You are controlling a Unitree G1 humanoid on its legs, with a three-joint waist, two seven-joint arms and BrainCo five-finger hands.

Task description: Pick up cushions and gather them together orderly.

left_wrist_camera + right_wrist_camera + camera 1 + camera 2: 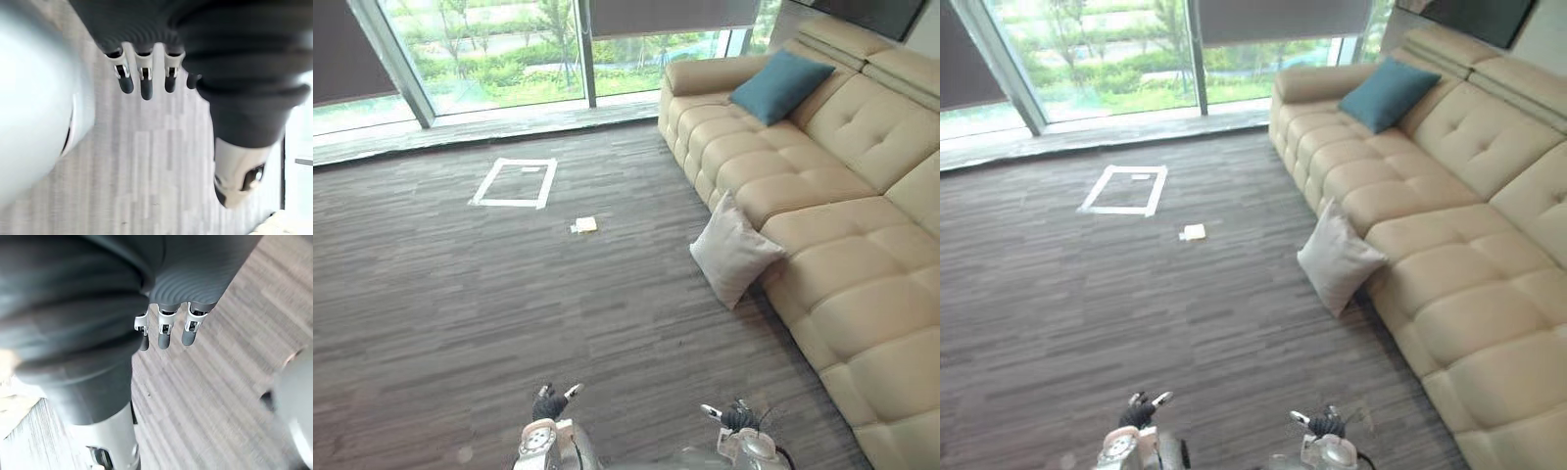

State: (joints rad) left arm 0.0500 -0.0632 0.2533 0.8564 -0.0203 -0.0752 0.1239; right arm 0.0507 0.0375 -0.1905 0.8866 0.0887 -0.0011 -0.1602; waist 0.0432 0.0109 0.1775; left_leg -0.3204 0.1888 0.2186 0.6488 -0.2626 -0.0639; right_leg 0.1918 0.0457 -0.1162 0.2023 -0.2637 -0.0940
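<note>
A: While both hands hang low at the near edge, which step is this?

B: The very start, by my read. Nothing is picked up yet. At near left the left hand [549, 403] has loose, straight fingers with nothing in them. At near right the right hand [736, 418] is the same: fingers relaxed, holding nothing.

A: Cushions?

B: Two. The white cushion [732, 252] is on the carpet [509, 294], tilted against the front of the sofa [862, 284], mid right. The blue cushion [780, 85] sits on the sofa seat at the far end, propped against the sofa's back. They're well apart.

A: Hands close to either?

B: No. Both are well short of the white one, which lies farther off and to the right.

A: Next move?

B: Probably walk forward and right to the white cushion, bend down and take it in both hands, since it looks soft and bulky. Then carry it up toward the blue one. That's a guess only.

A: Anything else?

B: A tape square [515, 182] on the carpet far left, a paper scrap [584, 225] just near of it, and a window [489, 49] along the far wall. None looks to be in the way.
</note>
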